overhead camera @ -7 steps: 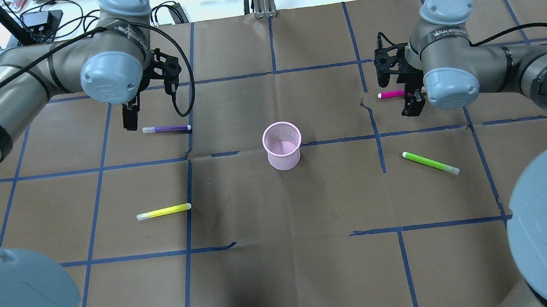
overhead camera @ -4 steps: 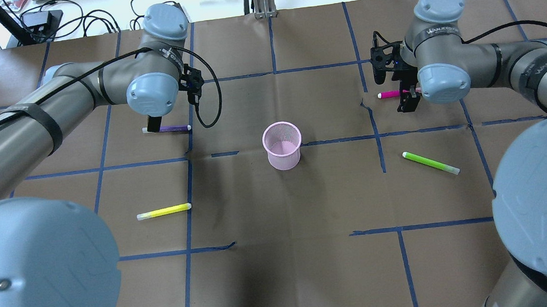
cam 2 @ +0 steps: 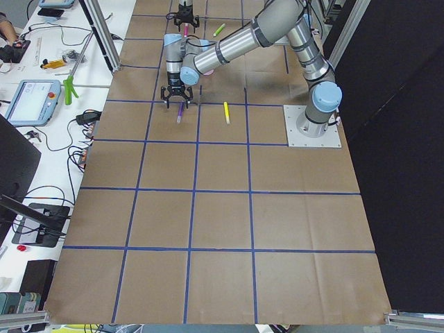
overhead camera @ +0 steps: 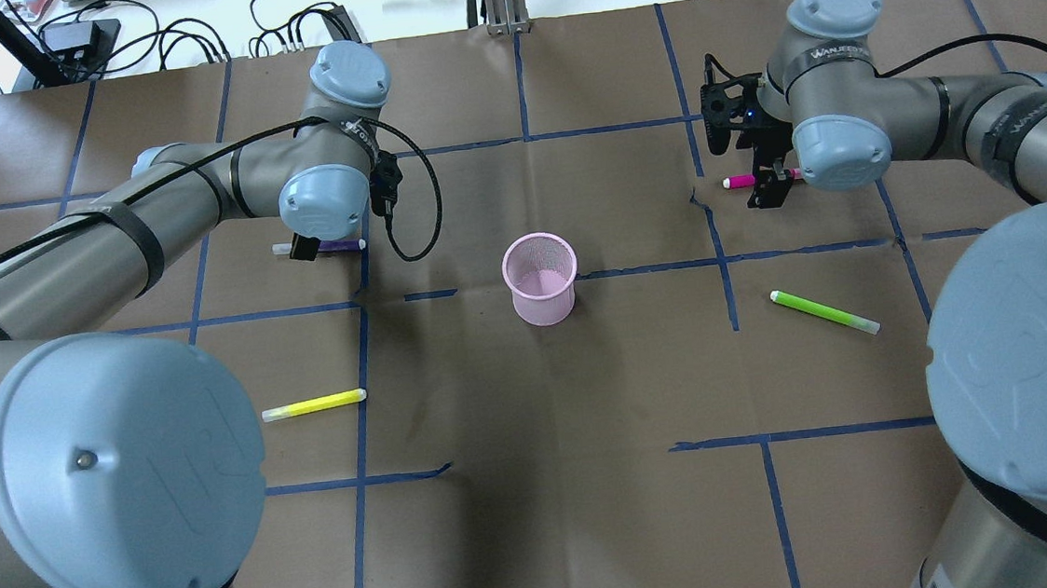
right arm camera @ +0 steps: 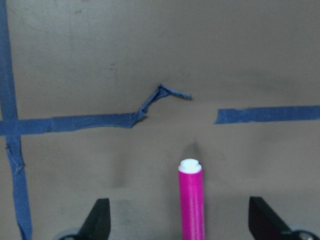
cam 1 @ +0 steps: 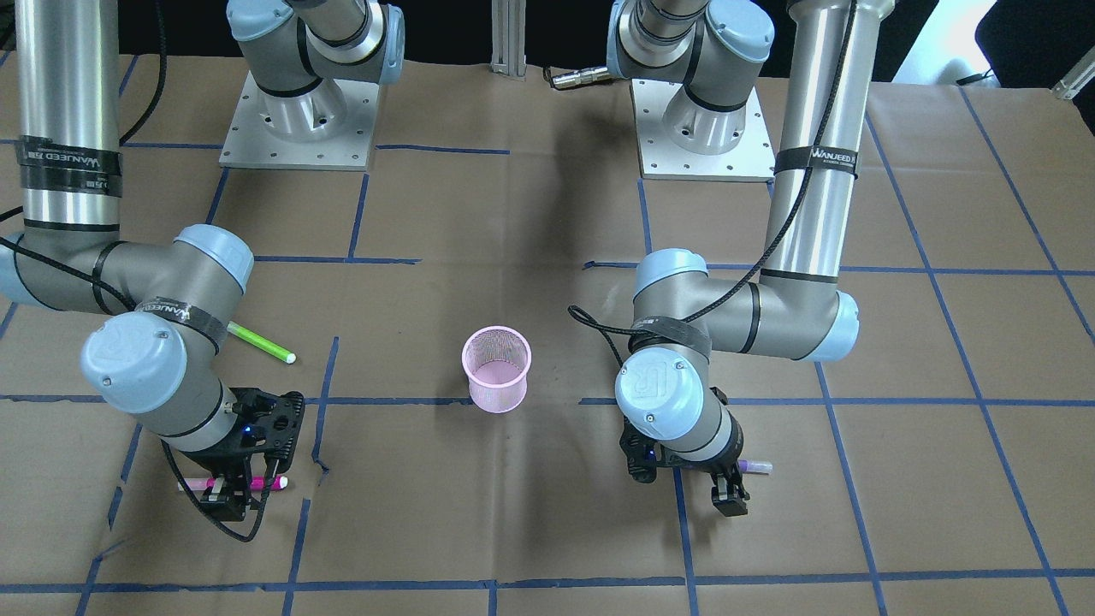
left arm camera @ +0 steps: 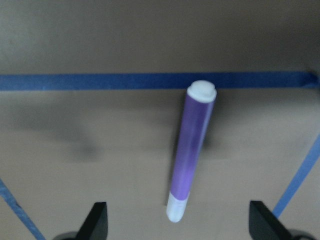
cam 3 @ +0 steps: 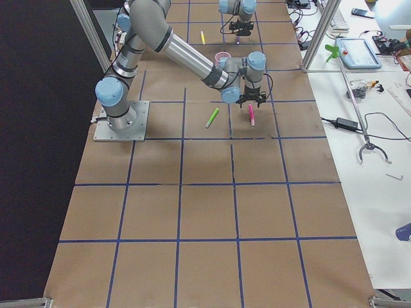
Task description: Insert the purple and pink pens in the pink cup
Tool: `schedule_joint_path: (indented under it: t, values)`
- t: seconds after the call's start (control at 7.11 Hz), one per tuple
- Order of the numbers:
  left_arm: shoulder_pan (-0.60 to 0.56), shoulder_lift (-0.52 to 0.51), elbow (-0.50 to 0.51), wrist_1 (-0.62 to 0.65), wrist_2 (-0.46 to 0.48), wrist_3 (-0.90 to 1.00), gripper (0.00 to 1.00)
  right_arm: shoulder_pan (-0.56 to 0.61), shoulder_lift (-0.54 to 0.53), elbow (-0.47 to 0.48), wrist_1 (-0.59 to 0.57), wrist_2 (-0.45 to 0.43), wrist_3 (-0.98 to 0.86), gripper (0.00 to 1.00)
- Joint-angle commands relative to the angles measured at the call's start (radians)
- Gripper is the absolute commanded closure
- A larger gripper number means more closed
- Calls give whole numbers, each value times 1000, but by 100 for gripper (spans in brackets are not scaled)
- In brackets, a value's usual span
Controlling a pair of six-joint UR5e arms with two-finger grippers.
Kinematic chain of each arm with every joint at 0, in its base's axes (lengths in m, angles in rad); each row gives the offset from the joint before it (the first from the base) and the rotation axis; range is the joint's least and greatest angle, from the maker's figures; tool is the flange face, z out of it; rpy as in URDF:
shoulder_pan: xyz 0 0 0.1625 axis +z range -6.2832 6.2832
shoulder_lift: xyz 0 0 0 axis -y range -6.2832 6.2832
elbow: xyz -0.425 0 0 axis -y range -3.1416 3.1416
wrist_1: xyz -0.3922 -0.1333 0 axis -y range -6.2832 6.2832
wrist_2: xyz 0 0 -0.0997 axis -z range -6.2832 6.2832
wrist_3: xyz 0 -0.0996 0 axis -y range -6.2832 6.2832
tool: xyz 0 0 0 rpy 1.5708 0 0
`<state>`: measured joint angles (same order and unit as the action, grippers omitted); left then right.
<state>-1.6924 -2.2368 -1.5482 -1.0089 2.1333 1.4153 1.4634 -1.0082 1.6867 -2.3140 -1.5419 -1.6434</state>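
Hazards at this stage are sitting mostly in the two grasps. I am reading the left claw [left arm camera: 179, 223] as spread wide, its fingers flanking the lower white end of the purple pen [left arm camera: 192, 160], which is lying flat on the table [overhead camera: 541, 517] and touching neither finger. The pen is running slightly skewed to the claw's centreline, and only its end is falling between the fingers. Closing here is likely to pinch the end alone, so the barrel could swing or slip out on the lift.

The right claw [right arm camera: 180, 220] is likewise spread, straddling the pink pen [right arm camera: 192, 200], which is also lying on the table ungripped. I cannot tell how far along the barrel the fingers are sitting, since the pen is running out of the wrist view. A round barrel could roll away if one finger is arriving first.

The pink cup [overhead camera: 539, 279] is standing upright between the arms, well apart from both pens. It is looking like light mesh, so I am judging that a pen striking the rim could tip it. Both arms converging on it together could also collide.
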Motion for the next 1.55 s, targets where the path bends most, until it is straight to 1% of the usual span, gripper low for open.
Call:
schedule_joint_path:
  t: [0.0, 0.14, 0.28, 0.56, 0.7, 0.99, 1.13, 1.27, 1.41]
  values:
    - [-20, -15, -1, 23, -4, -22, 2, 0, 14, -7, 1, -6, -3, 20]
    - [-20, -17, -7, 23, -4, -21, 2, 0, 17, -7, -1, -6, -1, 22]
    - [-20, -9, -21, 23, -3, -18, 2, 0, 14, -7, 1, -6, 0, 30]
    - [-20, -15, -29, 24, -7, -18, 3, 3, 13, -7, 1, -23, 0, 57]
    - [-20, -20, -32, 24, -9, -18, 3, 5, 11, -7, 1, -27, 0, 64]
    - [-21, -24, -33, 24, -7, -19, 4, 5, 10, -9, 1, -26, 0, 73]
    - [-21, -23, -33, 24, -4, -24, 9, 5, 8, -10, 1, -26, 0, 78]
    - [-21, -23, -32, 26, -1, -24, 17, 5, 5, -12, 1, -26, 0, 84]
    - [-20, -23, -33, 47, 2, -18, 23, 5, 2, -13, 1, -24, -1, 88]
